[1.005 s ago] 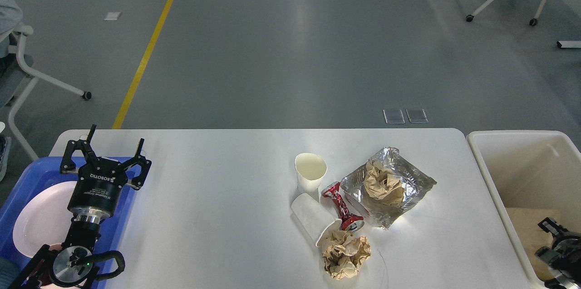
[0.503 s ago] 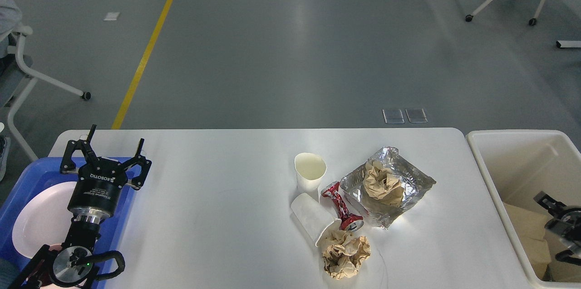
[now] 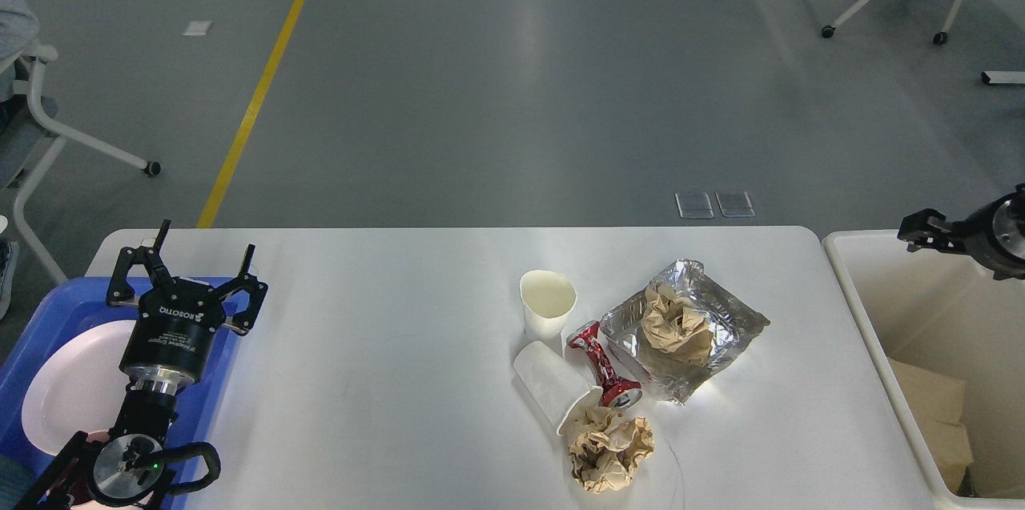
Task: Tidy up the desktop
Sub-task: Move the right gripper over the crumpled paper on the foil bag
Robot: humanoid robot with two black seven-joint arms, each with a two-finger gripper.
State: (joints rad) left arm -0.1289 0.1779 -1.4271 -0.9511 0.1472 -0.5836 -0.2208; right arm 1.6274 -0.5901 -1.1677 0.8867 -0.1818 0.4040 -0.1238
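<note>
The desktop (image 3: 384, 350) fills the lower view, its long axis running left to right, with litter clustered right of centre: an upright paper cup (image 3: 548, 303), a tipped cup (image 3: 554, 392), a crushed red can (image 3: 603, 366), a foil tray (image 3: 685, 327) and crumpled paper (image 3: 610, 447). The right gripper (image 3: 921, 231) (finger state cannot be told) is best brought low over one piece, lifted cleanly to the cream bin (image 3: 849, 286). The left gripper (image 3: 190, 263) is spread, empty, over the blue tray (image 3: 48, 310).

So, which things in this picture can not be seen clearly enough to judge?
- Right gripper, head view: small and dark, arm cut off by the right edge; whether it is open or shut is unclear.
- Bin: right edge and bottom edge crop it; most contents are out of view.
- Plate: partly covered by the left arm.
- Foil tray: crumpled paper hides its inside.
</note>
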